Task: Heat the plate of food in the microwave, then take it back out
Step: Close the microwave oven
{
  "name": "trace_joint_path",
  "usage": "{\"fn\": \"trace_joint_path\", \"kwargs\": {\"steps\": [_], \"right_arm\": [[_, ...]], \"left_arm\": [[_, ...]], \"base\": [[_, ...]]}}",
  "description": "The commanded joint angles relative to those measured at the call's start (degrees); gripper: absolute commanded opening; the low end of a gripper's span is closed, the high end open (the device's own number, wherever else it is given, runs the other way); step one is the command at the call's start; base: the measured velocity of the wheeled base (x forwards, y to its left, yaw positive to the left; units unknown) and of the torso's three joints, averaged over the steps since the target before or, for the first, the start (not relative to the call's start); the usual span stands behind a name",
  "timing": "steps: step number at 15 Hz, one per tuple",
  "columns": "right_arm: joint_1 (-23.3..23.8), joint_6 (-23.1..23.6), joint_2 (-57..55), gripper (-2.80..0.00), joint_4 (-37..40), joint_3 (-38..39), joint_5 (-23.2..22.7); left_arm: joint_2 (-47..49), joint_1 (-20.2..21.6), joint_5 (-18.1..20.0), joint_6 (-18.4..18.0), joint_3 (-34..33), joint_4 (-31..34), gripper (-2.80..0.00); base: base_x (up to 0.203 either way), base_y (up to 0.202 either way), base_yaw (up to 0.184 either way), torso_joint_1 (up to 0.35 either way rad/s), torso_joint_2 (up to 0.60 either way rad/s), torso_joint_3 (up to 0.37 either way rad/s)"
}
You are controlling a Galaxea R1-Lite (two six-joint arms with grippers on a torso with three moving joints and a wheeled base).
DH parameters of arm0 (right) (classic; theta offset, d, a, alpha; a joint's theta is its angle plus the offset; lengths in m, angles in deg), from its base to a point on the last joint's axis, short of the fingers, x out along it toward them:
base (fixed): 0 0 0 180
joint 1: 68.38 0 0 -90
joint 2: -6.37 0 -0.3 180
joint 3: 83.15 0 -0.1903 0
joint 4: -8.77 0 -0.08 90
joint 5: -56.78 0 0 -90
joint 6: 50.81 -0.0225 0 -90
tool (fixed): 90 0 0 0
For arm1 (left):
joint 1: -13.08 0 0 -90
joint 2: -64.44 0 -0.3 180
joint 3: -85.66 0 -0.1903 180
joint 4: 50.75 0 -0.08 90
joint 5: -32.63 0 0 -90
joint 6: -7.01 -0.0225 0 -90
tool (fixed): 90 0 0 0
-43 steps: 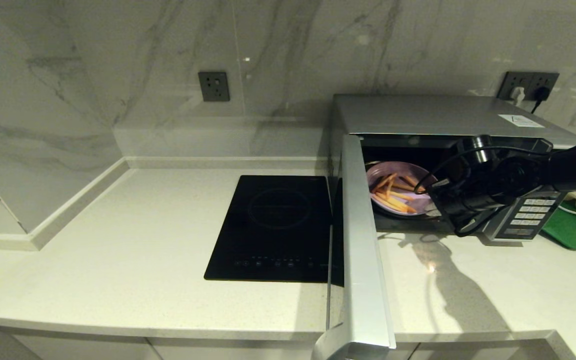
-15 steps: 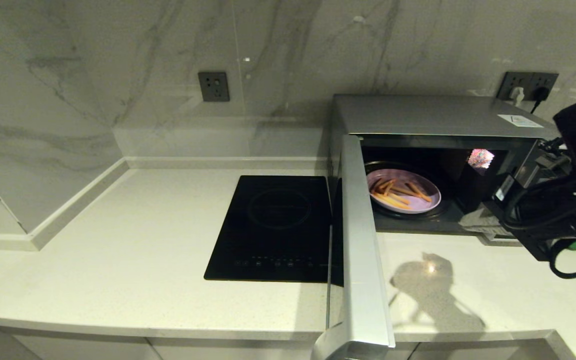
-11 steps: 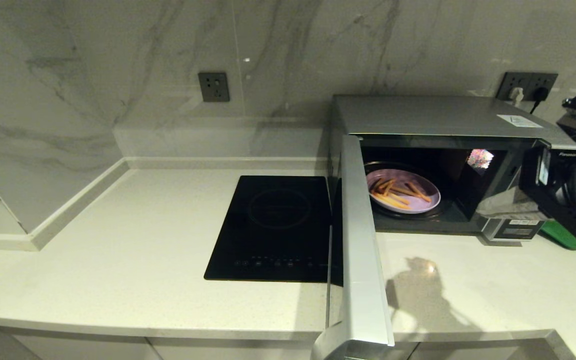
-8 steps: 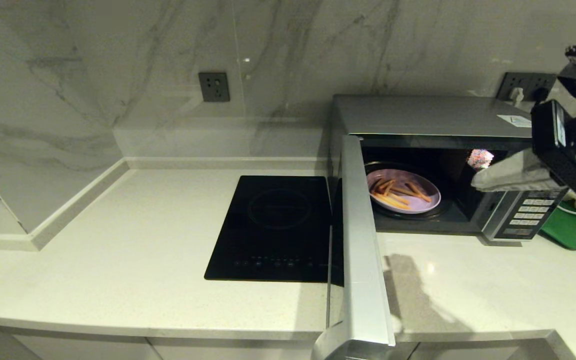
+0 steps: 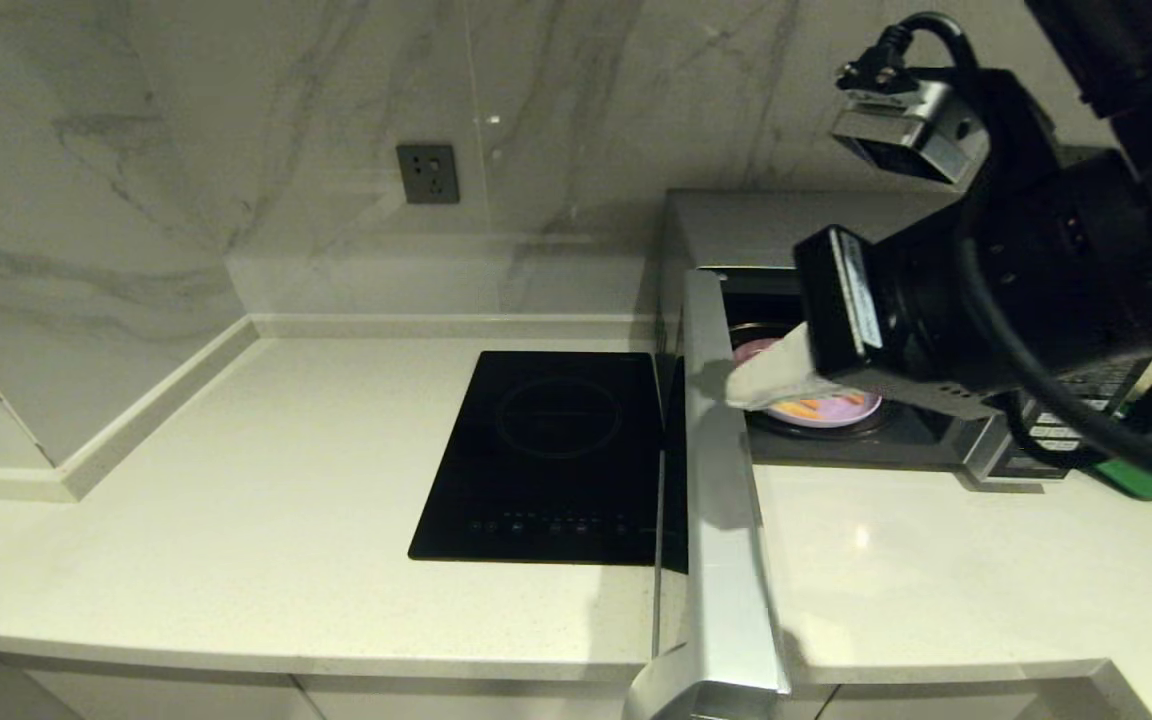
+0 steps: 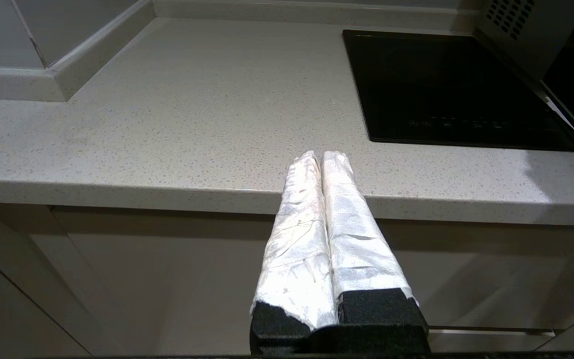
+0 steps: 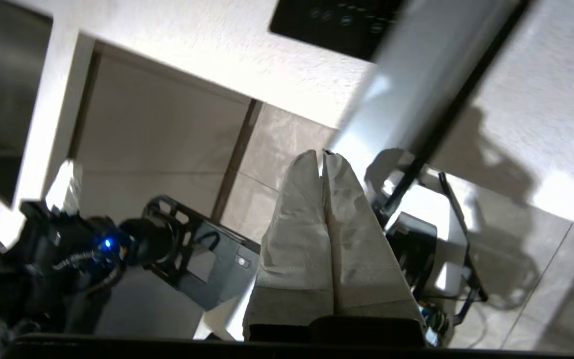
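Note:
The microwave (image 5: 766, 225) stands at the back right of the counter, its door (image 5: 726, 520) swung wide open towards me. Inside lies the plate of food (image 5: 851, 408), pale lilac with orange fries, mostly hidden behind my right arm. My right gripper (image 5: 738, 386) hangs in front of the opening, shut and empty, its white-wrapped tips close to the door's inner face; whether they touch it I cannot tell. In the right wrist view the right gripper (image 7: 320, 154) points past the silver door (image 7: 416, 65). My left gripper (image 6: 319, 155) is shut and empty, parked low before the counter edge.
A flat black induction hob (image 5: 546, 455) lies left of the open door. A green tray (image 5: 1141, 482) sits right of the microwave, whose keypad (image 5: 1048, 435) is partly covered by the arm. A marble wall with a socket (image 5: 428, 172) closes the back.
My right arm drew out of the microwave to the right, rose, and swung left across the opening. Its shut fingers now sit by the door. The plate stayed inside.

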Motion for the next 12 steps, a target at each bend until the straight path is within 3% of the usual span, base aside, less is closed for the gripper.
{"fn": "trace_joint_path", "kwargs": {"steps": [1,7,12], "right_arm": [[-2.9,0.5,-2.7,-2.8,-1.5,-0.1,0.2],[-3.2,0.1,-6.7,-2.8,-1.3,0.6,0.4],[-3.0,-0.8,-6.7,-2.8,-1.3,4.0,4.9]], "left_arm": [[0.0,0.0,0.0,0.0,0.0,0.0,-2.8],[0.0,0.0,0.0,0.0,0.0,0.0,-2.8],[0.0,0.0,0.0,0.0,0.0,0.0,-2.8]], "base": [[0.0,0.0,0.0,0.0,0.0,0.0],[0.0,0.0,0.0,0.0,0.0,0.0],[0.0,0.0,0.0,0.0,0.0,0.0]]}}
